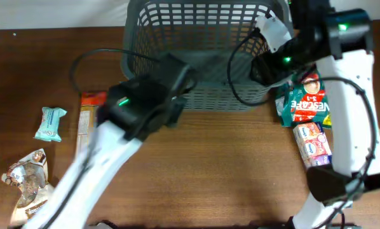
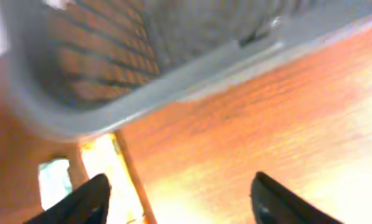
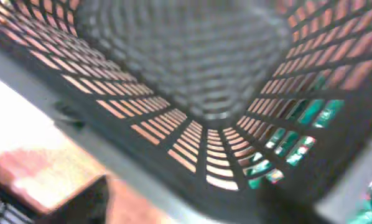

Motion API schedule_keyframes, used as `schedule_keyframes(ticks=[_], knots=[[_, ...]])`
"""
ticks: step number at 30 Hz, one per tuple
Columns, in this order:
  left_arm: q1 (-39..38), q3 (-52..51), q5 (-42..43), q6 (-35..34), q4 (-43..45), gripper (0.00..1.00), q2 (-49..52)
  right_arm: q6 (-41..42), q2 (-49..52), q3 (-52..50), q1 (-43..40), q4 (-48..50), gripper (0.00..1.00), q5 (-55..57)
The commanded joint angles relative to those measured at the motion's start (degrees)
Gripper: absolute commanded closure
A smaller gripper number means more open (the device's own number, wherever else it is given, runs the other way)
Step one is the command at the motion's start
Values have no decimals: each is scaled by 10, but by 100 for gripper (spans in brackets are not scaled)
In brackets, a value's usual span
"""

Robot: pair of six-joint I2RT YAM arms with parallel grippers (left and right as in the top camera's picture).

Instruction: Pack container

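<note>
While the table has snack packets on both sides, the main thing is the big dark grey plastic basket at the far middle. It's rectangular with rounded corners, slotted lattice walls, a solid floor and a chunky rim.

On the far left there's a crinkly packet by the near edge, then a mint-green packet, then a long orange packet just short of the basket's left front corner.

The left arm comes up diagonally from the bottom left, blurry, ending at that same front corner. The left gripper hangs over bare wood just outside the rim, with its two fingers spread wide and nothing between them.

The right arm rises from the bottom right, bends at the top and reaches back left, so the right gripper sits at the basket's right wall. Its wrist camera looks down into the lattice and shows barely a sliver of finger, but the gripper is spread open.

The basket stands upright, opening facing up, with its long axis running left to right across the table.

Just right of it are a green and red coffee packet and, nearer, a pink packet.
</note>
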Motion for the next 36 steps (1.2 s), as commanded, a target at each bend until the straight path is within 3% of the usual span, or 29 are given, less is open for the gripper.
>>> schedule_keyframes(ticks=[1,2,6,15,22,26,32,36], knots=[[2,39,-33,5,-31,27,-88,3,-49,7,5,13,18,12],[2,40,-87,5,-57,16,-130,30,-70,7,5,17,15,42],[2,40,-194,5,-76,1,-185,97,-126,7,5,5,12,109],[10,38,-291,-3,-101,1,-207,188,-306,6,5,-19,1,226],[83,35,-292,-168,-100,1,-218,296,-450,-23,5,-33,1,346],[103,35,-292,-216,-91,1,-251,348,-556,-120,5,-33,1,438],[105,35,-325,-218,-63,1,-309,374,-718,-331,5,-33,1,470],[105,35,-355,-218,-61,1,-325,435,-773,-461,5,-32,1,515]])
